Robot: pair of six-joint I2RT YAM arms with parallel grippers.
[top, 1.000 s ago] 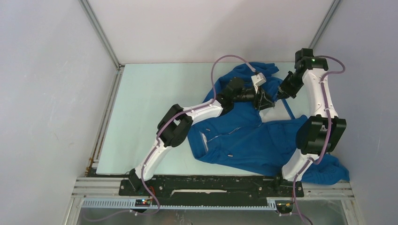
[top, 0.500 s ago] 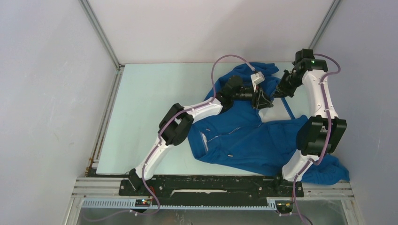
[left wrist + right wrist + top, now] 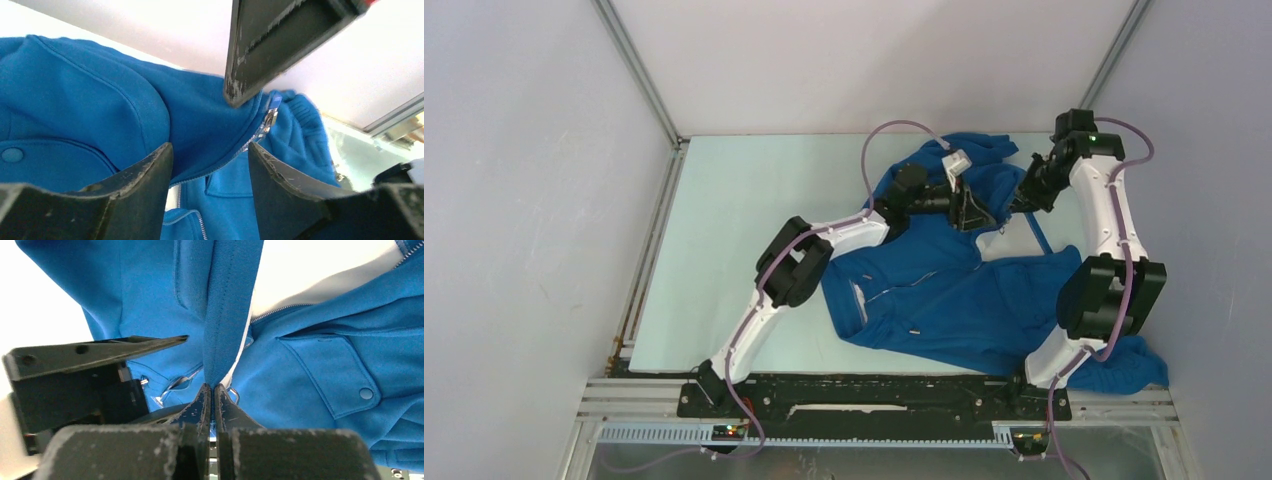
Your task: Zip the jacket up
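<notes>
- Your right gripper [image 3: 210, 386] pinches a blue strip [image 3: 227, 315] of the jacket [image 3: 934, 295], which lies on the table's [image 3: 744, 220] right half;
- your left gripper [image 3: 210, 150] gapes, empty, short of the zipper pull [image 3: 270, 116];
- likely step: backing away from the pull; next, close squarely on it.

My left gripper [image 3: 972, 208] has slid a little to the left over the jacket [image 3: 944, 290], and now more of its pale lining [image 3: 1016, 240] shows beside it.
</notes>
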